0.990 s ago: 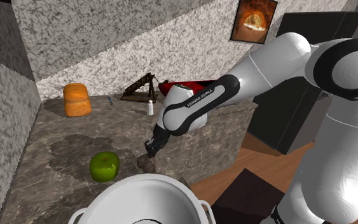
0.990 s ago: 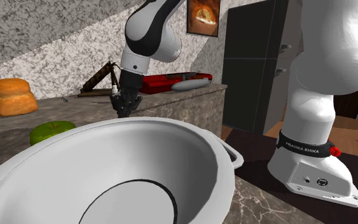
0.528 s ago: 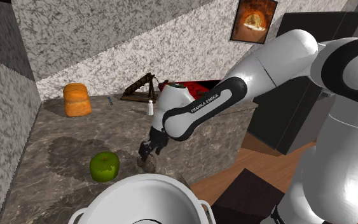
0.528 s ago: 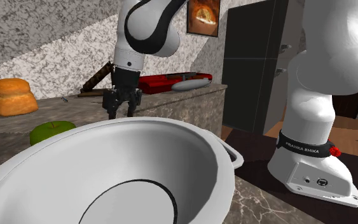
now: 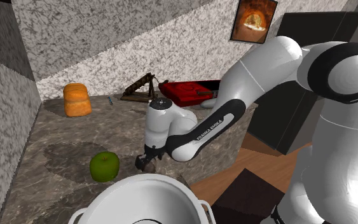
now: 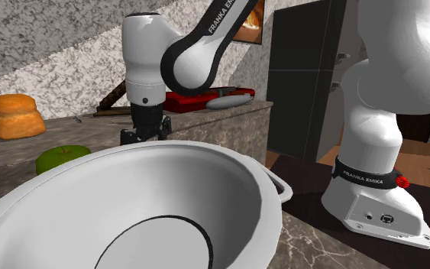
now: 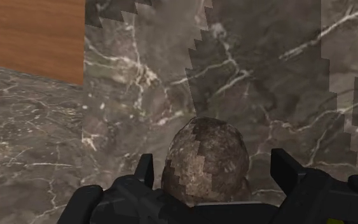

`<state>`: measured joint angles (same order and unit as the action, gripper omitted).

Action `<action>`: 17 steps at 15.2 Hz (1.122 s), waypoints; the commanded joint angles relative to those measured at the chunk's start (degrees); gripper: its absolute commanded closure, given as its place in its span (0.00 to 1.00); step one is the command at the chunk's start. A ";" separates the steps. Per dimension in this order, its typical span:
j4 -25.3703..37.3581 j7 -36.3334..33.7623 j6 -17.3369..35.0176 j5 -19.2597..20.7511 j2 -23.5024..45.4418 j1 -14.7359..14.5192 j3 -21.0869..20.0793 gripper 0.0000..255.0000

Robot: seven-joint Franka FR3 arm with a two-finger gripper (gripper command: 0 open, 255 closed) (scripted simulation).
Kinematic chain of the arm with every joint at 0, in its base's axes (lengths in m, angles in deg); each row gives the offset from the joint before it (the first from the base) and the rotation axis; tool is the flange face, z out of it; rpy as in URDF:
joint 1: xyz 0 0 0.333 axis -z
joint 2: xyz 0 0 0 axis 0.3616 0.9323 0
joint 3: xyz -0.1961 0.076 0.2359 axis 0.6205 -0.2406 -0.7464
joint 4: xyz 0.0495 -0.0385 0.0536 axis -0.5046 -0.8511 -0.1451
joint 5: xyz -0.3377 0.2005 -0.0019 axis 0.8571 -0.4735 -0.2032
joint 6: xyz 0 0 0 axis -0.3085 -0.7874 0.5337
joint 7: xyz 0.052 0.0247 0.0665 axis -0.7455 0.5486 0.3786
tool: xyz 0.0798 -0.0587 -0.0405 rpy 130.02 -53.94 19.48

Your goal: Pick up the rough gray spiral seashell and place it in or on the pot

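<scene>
"FRANKA EMIKA" stands on the forearm (image 5: 210, 127) (also on the base band (image 6: 366, 178)).

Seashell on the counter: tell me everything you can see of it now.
The seashell is a rounded, rough lump mottled grey and brown; its spiral cannot be made out in the wrist view. It lies on the dark veined marble counter, close to the rim of the white pot in the shoulder view. The open jaws stand either side of it, not touching, so it is not held.
</scene>
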<state>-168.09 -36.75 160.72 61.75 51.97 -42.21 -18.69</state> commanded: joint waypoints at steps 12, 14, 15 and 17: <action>0.22 -0.40 0.92 0.70 1.14 0.04 0.33 1.00; 0.19 -0.41 0.96 0.71 1.14 0.05 0.34 1.00; 0.22 -0.43 0.96 0.72 1.18 0.04 0.34 1.00; 0.26 -0.41 0.95 0.72 1.21 0.04 0.34 1.00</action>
<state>-167.81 -37.16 161.65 62.46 53.07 -42.17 -18.36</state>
